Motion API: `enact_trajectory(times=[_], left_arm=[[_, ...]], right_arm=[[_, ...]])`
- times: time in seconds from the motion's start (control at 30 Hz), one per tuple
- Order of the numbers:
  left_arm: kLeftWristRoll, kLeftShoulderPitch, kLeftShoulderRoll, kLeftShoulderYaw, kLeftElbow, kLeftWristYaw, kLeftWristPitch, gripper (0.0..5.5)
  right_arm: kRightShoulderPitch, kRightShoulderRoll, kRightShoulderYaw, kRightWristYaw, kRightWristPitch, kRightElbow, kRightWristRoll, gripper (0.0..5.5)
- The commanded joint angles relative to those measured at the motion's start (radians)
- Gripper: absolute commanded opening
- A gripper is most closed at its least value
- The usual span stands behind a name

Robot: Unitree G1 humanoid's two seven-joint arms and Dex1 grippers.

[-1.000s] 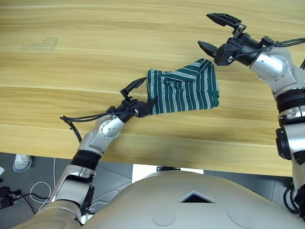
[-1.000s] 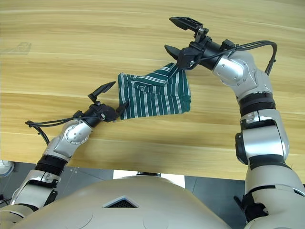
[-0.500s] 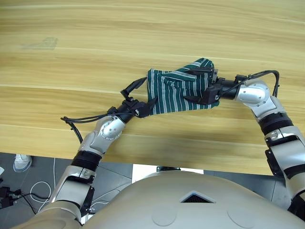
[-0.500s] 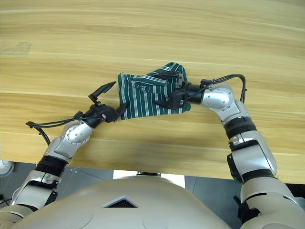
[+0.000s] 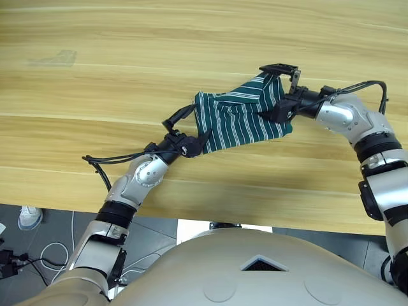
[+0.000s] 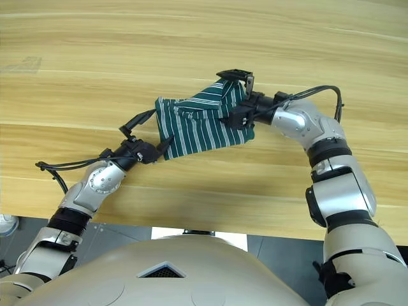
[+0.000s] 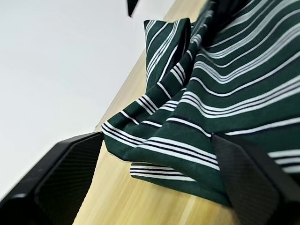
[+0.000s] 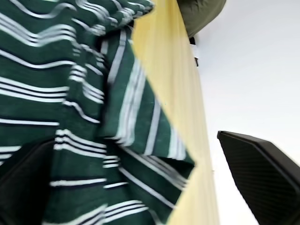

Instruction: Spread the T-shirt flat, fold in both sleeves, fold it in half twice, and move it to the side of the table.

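Left gripper (image 5: 190, 129) first: its two fingers (image 7: 51, 173) stand apart, one on each side of the T-shirt's (image 5: 239, 121) near-left corner, and the cloth lies loose in the gap, not pinched. Over to the right gripper (image 5: 266, 91): it is wide apart as well. One finger is up above the shirt's far-right corner, and the other is low at the right part of the shirt, on top of the fabric. The right wrist view shows that spread clearly, one finger (image 8: 262, 168) well out from the cloth.

Between the two grippers sits the shirt, dark green with white stripes. It is folded into a small bundle, rumpled on top, and its far-right corner is raised off the wood. It rests on the wooden table (image 5: 127, 57), some way in from the near edge and nearer the right side.
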Motion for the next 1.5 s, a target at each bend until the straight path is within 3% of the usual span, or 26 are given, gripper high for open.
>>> enact_trajectory(times=[0.03,0.3,0.7,1.17,1.23,1.37,1.5], left_arm=[[0.051,0.015,0.013,-0.035,0.067,-0.027,0.029,4.27],[0.065,-0.014,0.009,-0.055,0.107,-0.002,0.013,4.27],[0.085,-0.003,0.007,-0.063,0.047,0.014,0.029,4.27],[0.062,0.007,0.008,-0.049,0.020,0.016,0.029,4.27],[-0.045,0.024,-0.003,-0.013,-0.044,-0.012,0.020,4.27],[-0.547,0.075,-0.031,0.107,-0.363,-0.135,0.091,4.27],[-0.919,0.095,-0.023,0.206,-0.579,-0.219,0.226,4.27]], right_arm=[[-0.100,0.030,0.020,-0.046,0.040,0.084,-0.037,5.39],[-0.266,0.131,0.041,-0.186,0.186,0.267,-0.077,5.39],[-0.120,0.116,0.054,-0.186,0.123,0.280,-0.051,5.39],[-0.058,0.081,-0.092,-0.082,-0.006,0.202,0.161,5.39],[-0.048,0.102,-0.115,-0.024,-0.036,0.185,0.222,5.39],[-0.036,0.161,-0.119,0.161,-0.039,0.153,0.331,5.39],[-0.075,0.218,-0.095,0.215,0.001,0.161,0.307,5.39]])
